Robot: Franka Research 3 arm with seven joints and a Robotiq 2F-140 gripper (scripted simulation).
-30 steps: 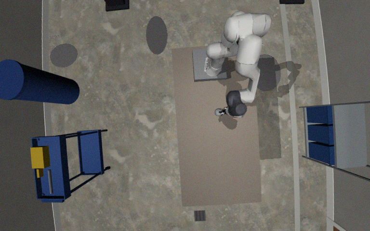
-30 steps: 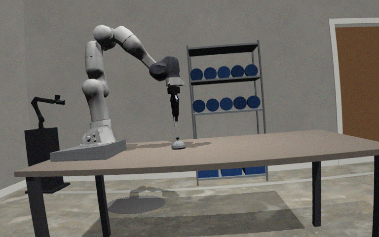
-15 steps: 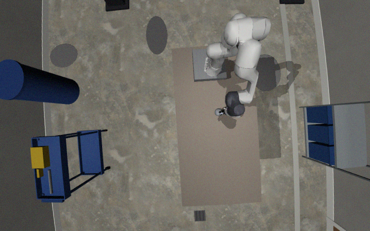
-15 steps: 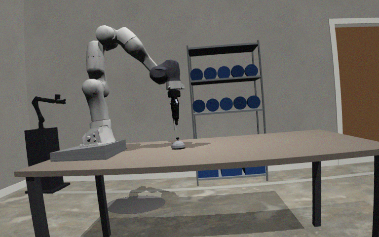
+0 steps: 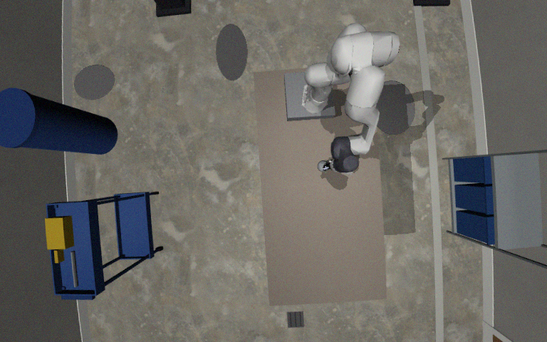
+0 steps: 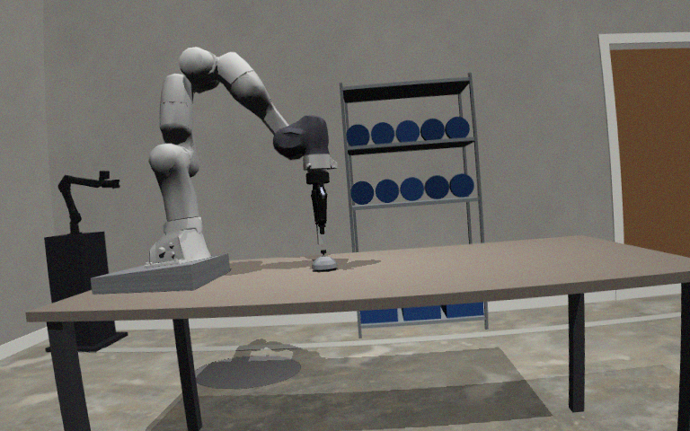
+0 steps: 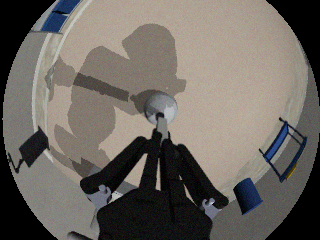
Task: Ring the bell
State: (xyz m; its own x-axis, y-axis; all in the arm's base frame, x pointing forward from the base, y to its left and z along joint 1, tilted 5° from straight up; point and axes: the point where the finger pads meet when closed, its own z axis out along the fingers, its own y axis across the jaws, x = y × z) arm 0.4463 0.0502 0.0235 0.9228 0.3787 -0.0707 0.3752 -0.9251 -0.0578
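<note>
Since the gripper [image 6: 321, 247], its jaws closed on nothing, hangs directly over the button [image 6: 322, 252] of the bell [image 6: 323, 263] standing near the arm's base plate [image 6: 200, 277], it should press straight down gently, then lift clear.
</note>
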